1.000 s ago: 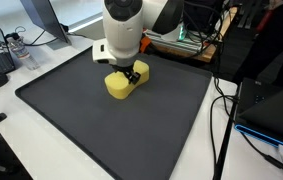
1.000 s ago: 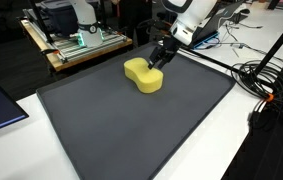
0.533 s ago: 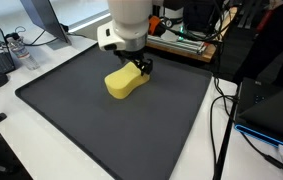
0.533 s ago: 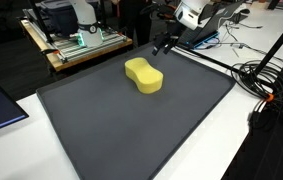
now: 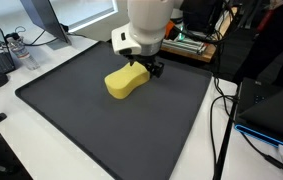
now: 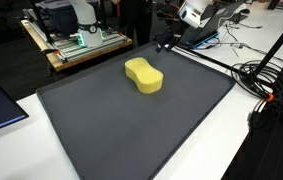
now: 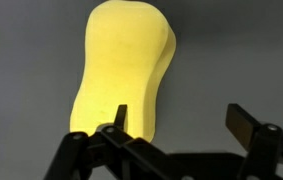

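One yellow sponge lies flat on the black mat, toward the edge nearest the arm, with broad bare mat on its other sides. The gripper hangs above the sponge's end, jaws spread wide, holding nothing.

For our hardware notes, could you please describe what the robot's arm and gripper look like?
The arm is white, with rounded, bulky links. The gripper is black, with two slim dark fingers on angular linkages. No markings can be made out.
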{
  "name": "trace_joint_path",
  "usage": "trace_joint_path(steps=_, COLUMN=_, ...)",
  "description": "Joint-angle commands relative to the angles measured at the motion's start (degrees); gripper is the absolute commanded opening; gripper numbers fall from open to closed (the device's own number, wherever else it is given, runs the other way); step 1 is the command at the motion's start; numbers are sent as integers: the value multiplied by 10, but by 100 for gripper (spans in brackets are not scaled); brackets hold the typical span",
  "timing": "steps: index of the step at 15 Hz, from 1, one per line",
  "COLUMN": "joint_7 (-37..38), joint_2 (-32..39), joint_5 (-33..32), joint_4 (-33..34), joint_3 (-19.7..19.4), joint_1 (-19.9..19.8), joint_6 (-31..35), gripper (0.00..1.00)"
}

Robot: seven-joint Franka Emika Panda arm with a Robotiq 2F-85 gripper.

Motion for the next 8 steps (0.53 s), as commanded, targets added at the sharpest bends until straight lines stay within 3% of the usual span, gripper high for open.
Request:
trace_joint_path(steps=1, joint_7=40, joint_2=22, joint_5=-47, joint_4=14, joint_3=-6, joint_1=24, joint_6=3, gripper=100)
trace_joint_path(steps=4, joint_7=46, joint_2=17, joint_5=-82, joint_4=-28, joint_3=-6, joint_1=28, joint_6=60, gripper=100)
trace_joint_path(steps=5, joint_7=34, joint_2=23, joint_5=-57, joint_4=-2, joint_3=0, joint_1=23, joint_6=22, gripper=100)
trace_joint_path(steps=8, joint_7=35, joint_2=27, joint_5=-59, joint_4=-3, joint_3=0, joint_1=24, joint_6=28, gripper=100)
